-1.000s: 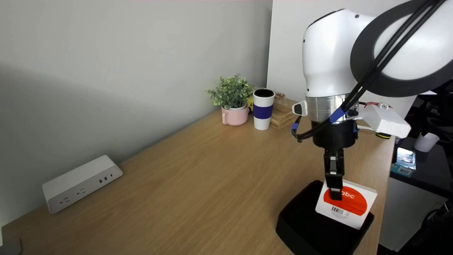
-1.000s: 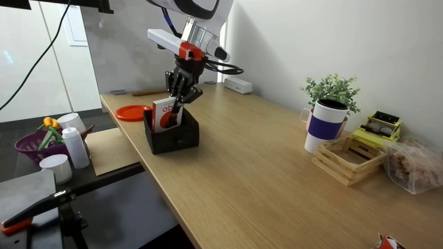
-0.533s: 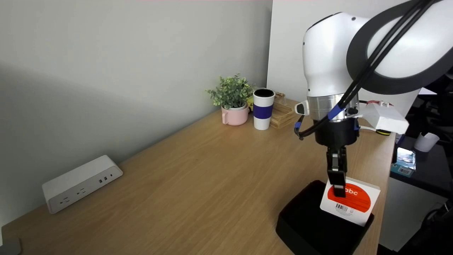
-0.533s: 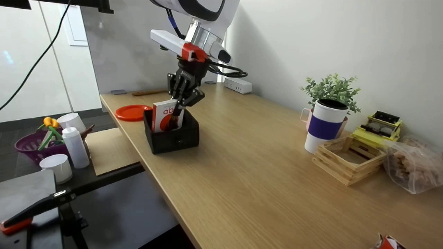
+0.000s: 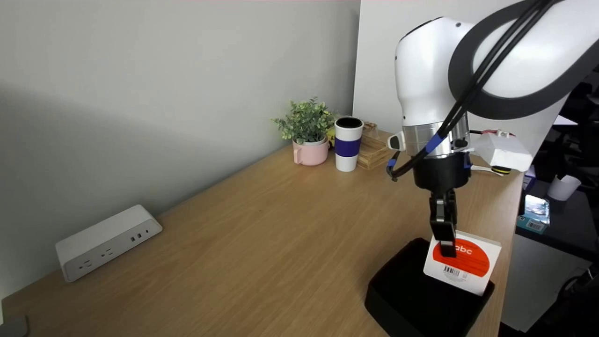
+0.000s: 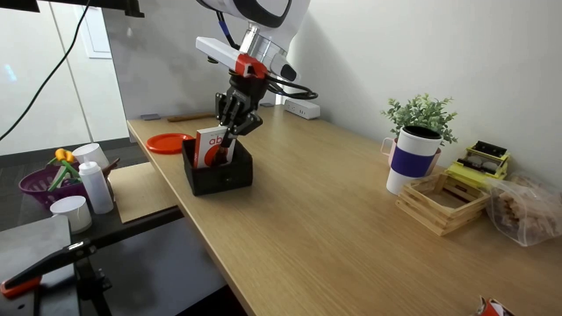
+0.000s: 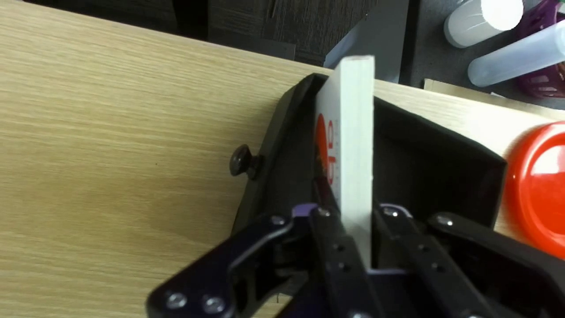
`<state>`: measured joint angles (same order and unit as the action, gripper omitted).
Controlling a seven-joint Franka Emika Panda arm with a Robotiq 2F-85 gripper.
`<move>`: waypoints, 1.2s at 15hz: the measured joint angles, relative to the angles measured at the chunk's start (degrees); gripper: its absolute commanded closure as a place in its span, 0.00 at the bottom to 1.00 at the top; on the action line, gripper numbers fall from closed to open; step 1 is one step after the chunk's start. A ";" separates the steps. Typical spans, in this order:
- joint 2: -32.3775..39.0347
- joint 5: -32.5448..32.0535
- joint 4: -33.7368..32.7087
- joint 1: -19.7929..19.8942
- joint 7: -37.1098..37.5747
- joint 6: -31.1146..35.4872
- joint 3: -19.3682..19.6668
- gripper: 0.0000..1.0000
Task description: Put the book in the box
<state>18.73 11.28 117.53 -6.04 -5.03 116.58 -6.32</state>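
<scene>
The white book with a red-orange circle shows in both exterior views. It stands on edge, slightly tilted, partly inside the black box. The box sits near the table edge; it also shows in an exterior view and the wrist view. My gripper has a finger on each side of the book, whose pale edge faces the wrist camera. The gripper also shows above the box in both exterior views. I cannot tell whether the book touches the box floor.
A red plate lies just beyond the box. A small knob sticks out of the box wall. A white power strip, a purple-banded tumbler, a potted plant and a wooden crate stand along the wall.
My gripper and the book have shifted together by a small amount, rightward in both exterior views. The box has not moved.
</scene>
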 measured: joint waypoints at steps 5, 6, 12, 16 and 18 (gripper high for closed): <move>5.22 -0.90 -6.21 0.30 0.00 -4.33 0.39 0.96; 6.28 -1.08 -7.42 0.34 0.00 -5.00 0.48 0.96; 10.32 -1.65 -11.97 0.37 0.00 -7.21 0.54 0.96; 11.08 -1.70 -12.99 0.37 0.00 -7.57 0.54 0.96; 11.31 -1.70 -13.39 0.37 0.00 -7.67 0.54 0.96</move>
<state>30.03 9.58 104.14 -5.67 -5.03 108.91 -5.78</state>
